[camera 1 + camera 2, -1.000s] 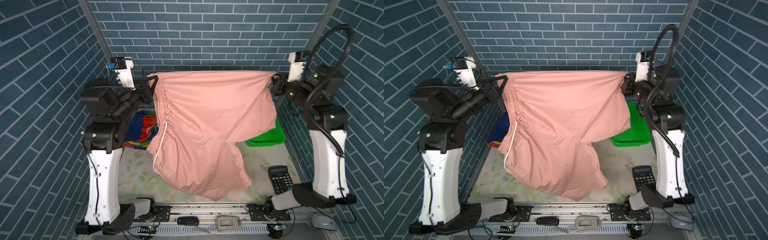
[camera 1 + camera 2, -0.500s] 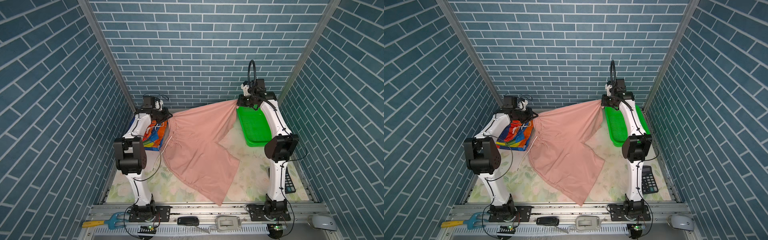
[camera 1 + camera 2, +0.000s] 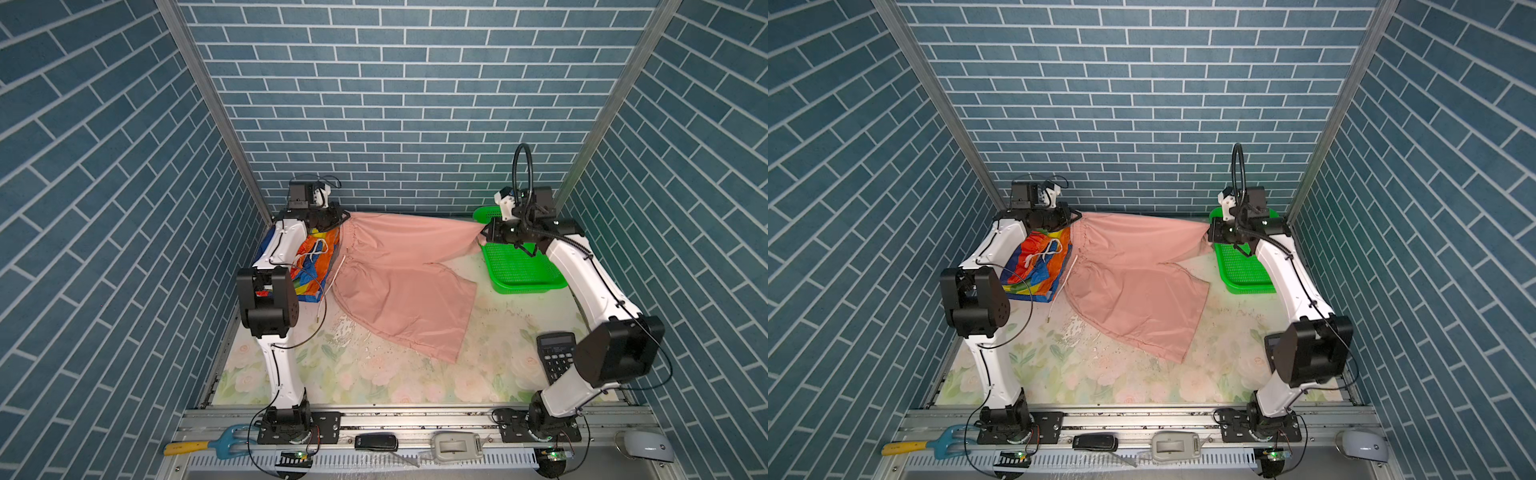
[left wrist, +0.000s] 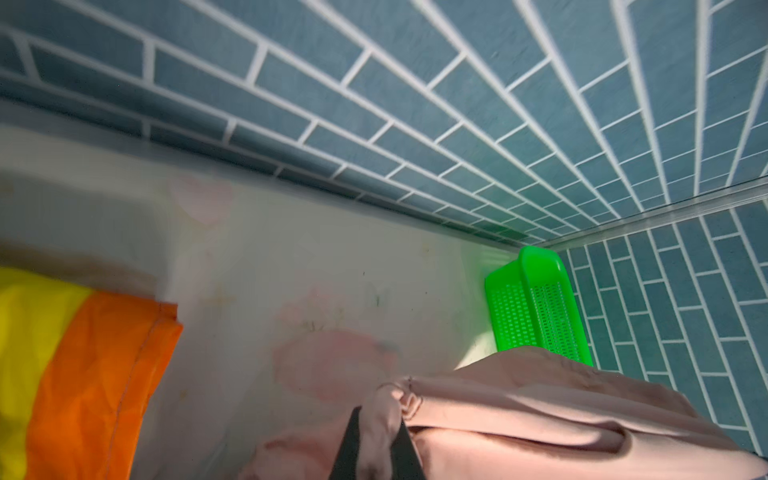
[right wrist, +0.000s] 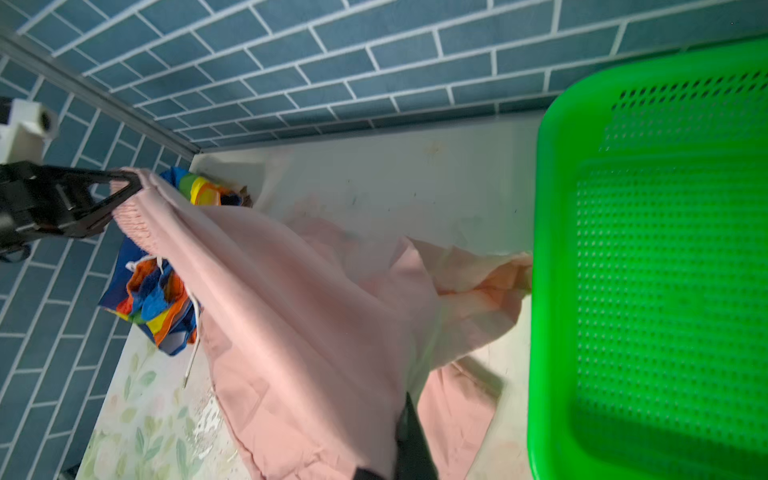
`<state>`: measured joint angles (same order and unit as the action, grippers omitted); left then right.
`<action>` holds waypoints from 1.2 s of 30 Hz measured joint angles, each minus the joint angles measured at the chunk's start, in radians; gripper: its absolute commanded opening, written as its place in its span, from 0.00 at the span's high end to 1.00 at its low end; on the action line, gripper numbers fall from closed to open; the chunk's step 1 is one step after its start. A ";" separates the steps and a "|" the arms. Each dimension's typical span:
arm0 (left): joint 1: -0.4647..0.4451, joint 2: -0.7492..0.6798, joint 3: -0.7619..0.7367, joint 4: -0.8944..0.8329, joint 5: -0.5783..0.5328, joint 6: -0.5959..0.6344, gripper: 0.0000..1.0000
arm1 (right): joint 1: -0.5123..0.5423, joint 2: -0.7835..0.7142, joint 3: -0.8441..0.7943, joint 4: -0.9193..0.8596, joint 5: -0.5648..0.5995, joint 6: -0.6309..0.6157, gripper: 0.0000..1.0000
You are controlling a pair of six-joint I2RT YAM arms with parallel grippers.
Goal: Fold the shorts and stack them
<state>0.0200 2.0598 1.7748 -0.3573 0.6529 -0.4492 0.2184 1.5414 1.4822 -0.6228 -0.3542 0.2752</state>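
Observation:
The dusty pink shorts point(image 3: 399, 282) point(image 3: 1133, 286) hang stretched between my two grippers at the back of the table, with the near leg spread flat on the floral mat. My left gripper point(image 3: 344, 217) point(image 4: 376, 419) is shut on the gathered waistband corner. My right gripper point(image 3: 484, 230) point(image 5: 395, 440) is shut on the opposite edge of the pink shorts point(image 5: 299, 299), beside the basket. The rainbow-striped shorts point(image 3: 318, 257) point(image 3: 1038, 266) lie folded at the back left, under my left arm, with their white drawstring on top.
A green mesh basket point(image 3: 523, 286) stands at the back right, under my right wrist. A black calculator point(image 3: 557, 357) lies by the right arm's elbow. Brick-patterned walls close in three sides. Small tools point(image 3: 376, 441) lie on the front rail.
Both arms have come down from a high, wide hold to the back of the table. The pink shorts' near leg now rests on the mat instead of hanging in the air.

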 measured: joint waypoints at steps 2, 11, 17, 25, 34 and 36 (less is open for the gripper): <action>0.001 -0.017 -0.091 0.027 -0.004 -0.011 0.84 | 0.026 -0.078 -0.152 0.038 0.002 0.016 1.00; 0.053 -0.198 -0.407 0.126 -0.088 -0.092 0.39 | 0.183 -0.247 -0.632 0.116 0.029 0.084 1.00; 0.075 -0.354 -0.472 0.154 -0.142 -0.135 0.00 | 0.243 -0.317 -0.790 0.161 0.039 0.142 1.00; 0.069 -0.422 -0.623 0.251 -0.074 -0.253 0.00 | 0.348 -0.322 -0.837 0.245 0.039 0.199 0.98; 0.043 -0.527 -0.774 0.188 -0.029 -0.255 0.01 | 0.446 -0.288 -0.859 0.285 0.029 0.226 0.53; 0.032 -0.545 -0.774 0.155 -0.036 -0.225 0.00 | 0.446 -0.294 -0.859 0.264 0.038 0.219 0.39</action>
<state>0.0517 1.5150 1.0012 -0.2024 0.6167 -0.6746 0.6643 1.2469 0.6235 -0.3584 -0.3161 0.4946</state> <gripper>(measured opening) 0.995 0.506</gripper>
